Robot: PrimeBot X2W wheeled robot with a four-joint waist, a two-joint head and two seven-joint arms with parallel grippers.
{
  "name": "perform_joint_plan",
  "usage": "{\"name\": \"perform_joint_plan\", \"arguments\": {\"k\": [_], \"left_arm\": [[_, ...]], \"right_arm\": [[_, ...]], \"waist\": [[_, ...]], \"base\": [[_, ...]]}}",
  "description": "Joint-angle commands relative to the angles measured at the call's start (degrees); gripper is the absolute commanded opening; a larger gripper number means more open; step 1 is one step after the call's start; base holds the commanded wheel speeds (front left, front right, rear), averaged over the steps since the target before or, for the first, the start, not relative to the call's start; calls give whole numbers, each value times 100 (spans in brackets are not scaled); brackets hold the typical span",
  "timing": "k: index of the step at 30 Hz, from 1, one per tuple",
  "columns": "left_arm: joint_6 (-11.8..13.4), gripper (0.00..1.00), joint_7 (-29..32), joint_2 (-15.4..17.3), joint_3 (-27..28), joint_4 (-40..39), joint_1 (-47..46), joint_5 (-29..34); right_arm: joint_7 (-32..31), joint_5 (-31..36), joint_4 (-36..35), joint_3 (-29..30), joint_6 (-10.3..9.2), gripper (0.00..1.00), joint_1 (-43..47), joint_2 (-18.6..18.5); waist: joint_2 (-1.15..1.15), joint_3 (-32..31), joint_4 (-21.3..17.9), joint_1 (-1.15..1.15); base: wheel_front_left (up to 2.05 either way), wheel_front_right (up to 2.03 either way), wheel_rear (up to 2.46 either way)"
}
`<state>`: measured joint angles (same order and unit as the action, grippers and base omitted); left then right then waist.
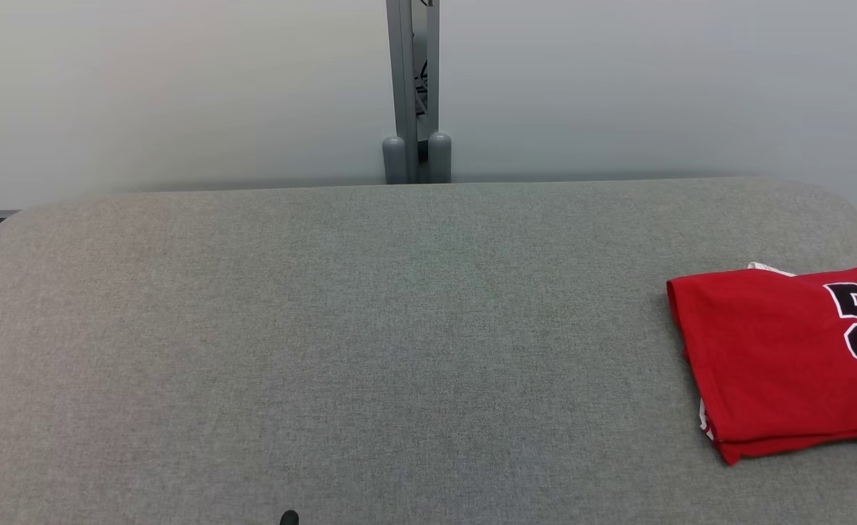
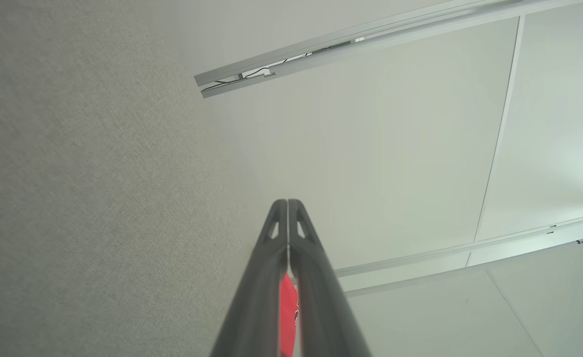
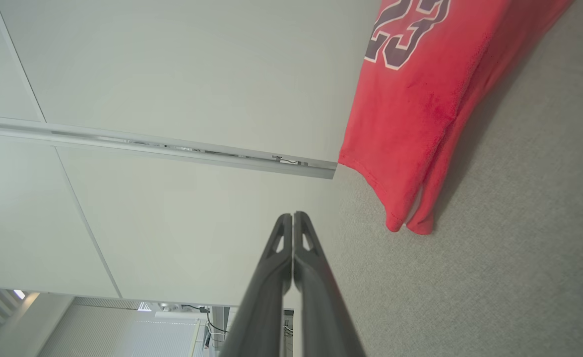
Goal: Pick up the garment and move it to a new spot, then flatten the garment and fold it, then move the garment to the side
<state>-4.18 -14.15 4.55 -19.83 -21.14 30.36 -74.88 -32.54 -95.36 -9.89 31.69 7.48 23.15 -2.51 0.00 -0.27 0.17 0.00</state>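
The garment [image 1: 778,357] is a red jersey with a black number outlined in white. It lies folded flat at the right edge of the grey fabric table [image 1: 370,328], partly cut off by the head view's border. My right gripper [image 3: 292,214] is shut and empty, with the garment [image 3: 420,99] lying apart from it, ahead and to the right in its wrist view. My left gripper [image 2: 288,201] is also shut. A sliver of red garment [image 2: 287,312] shows through the slit lower down between its fingers. A dark fingertip [image 1: 289,518] pokes in at the head view's bottom edge.
A pale panelled wall [image 1: 180,95] stands just behind the table, with a grey metal post [image 1: 413,95] at its middle. The table's far corners are rounded. Grey fabric stretches from the left to the garment.
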Motion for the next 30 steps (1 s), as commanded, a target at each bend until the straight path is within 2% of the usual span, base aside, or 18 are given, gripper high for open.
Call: {"name": "perform_joint_plan", "arguments": {"k": [1, 23, 30], "left_arm": [[-56, 0, -3, -4, 18, -73, 62, -63], [-344, 0, -91, -162, 25, -399, 448, -717], [-364, 0, -96, -176, 26, -422, 447, -766]], "right_arm": [[-57, -123, -36, 63, 2, 0, 64, -52], [-458, -1178, -115, 419, 2, 0, 287, -60], [-491, -1247, -119, 435, 2, 0, 283, -57]], "waist": [[0, 1, 0, 0], [0, 26, -6, 0], [0, 29, -6, 0]], "base": [[0, 0, 0], [0, 0, 0], [0, 0, 0]]}}
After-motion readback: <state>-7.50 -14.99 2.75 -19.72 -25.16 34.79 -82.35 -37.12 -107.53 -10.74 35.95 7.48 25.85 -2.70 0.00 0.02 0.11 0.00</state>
